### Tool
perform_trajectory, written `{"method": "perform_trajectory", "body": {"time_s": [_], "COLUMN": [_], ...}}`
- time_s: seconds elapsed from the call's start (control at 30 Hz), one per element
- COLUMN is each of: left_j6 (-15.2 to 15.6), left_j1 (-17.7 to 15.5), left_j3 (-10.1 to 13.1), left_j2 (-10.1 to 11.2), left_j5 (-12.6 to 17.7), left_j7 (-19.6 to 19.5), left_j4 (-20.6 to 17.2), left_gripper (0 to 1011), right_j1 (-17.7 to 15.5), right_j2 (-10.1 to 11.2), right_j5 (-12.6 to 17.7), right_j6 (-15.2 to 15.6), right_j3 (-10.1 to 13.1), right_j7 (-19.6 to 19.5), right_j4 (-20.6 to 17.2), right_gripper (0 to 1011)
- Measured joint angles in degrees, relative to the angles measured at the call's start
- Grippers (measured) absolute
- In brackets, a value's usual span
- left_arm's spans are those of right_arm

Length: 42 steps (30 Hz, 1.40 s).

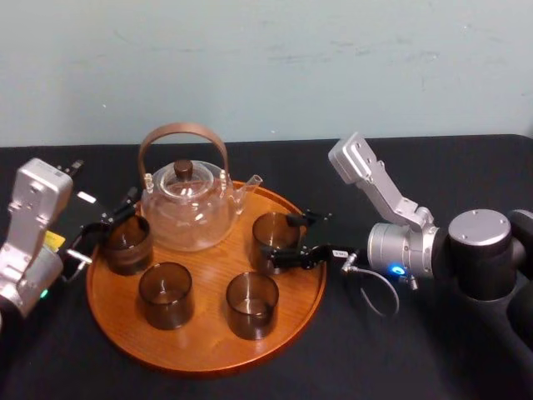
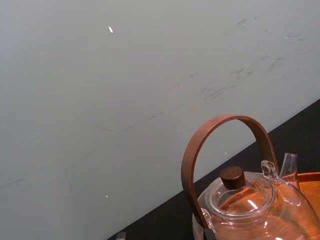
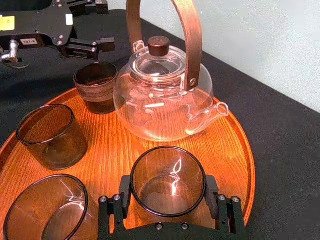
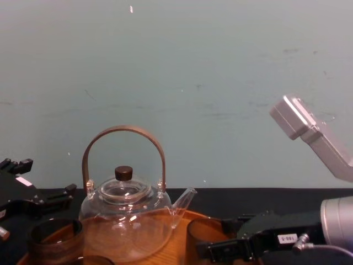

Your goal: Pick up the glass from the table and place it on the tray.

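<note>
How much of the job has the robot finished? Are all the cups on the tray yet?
Almost finished. Three other glasses and the teapot stand on the tray. In hand: the right gripper is shut on the glass, which looks set down at the tray's right side. The left gripper sits by one of the others at the left rim. Left to do: let go and pull away.

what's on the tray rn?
Teapot, back-left glass, back-right glass, two front glasses. Right end effector straddles the back-right one, left end effector is beside the back-left. Hidden: tray wood beneath them.
</note>
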Motion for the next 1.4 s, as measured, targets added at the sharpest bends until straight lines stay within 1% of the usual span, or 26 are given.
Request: {"method": "perform_trajectory", "body": {"time_s": [0.53, 0.63, 0.7, 0.73, 1.4], "left_j6": [0.0, 0.0, 0.0, 0.0, 0.0], "left_j1": [0.0, 0.0, 0.0, 0.0, 0.0], "left_j3": [0.0, 0.0, 0.0, 0.0, 0.0], "left_j2": [0.0, 0.0, 0.0, 0.0, 0.0], "left_j5": [0.0, 0.0, 0.0, 0.0, 0.0], "left_j7": [0.0, 0.0, 0.0, 0.0, 0.0], "left_j4": [0.0, 0.0, 0.0, 0.0, 0.0], "left_gripper": [1001, 1001, 1002, 1001, 1001], "right_j1": [-0.1, -0.1, -0.1, -0.1, -0.1], "right_j2": [-0.1, -0.1, -0.1, -0.1, 0.0], "right_j5": [-0.3, -0.3, -0.2, -0.2, -0.1], "right_j6": [0.2, 0.2, 0.2, 0.2, 0.1], "right_j3": [0.1, 0.1, 0.1, 0.1, 0.1], "right_j7": [-0.3, -0.3, -0.3, -0.3, -0.2], "right_j4": [0.1, 0.0, 0.0, 0.0, 0.0], "right_gripper": [898, 946, 999, 1002, 1002]}}
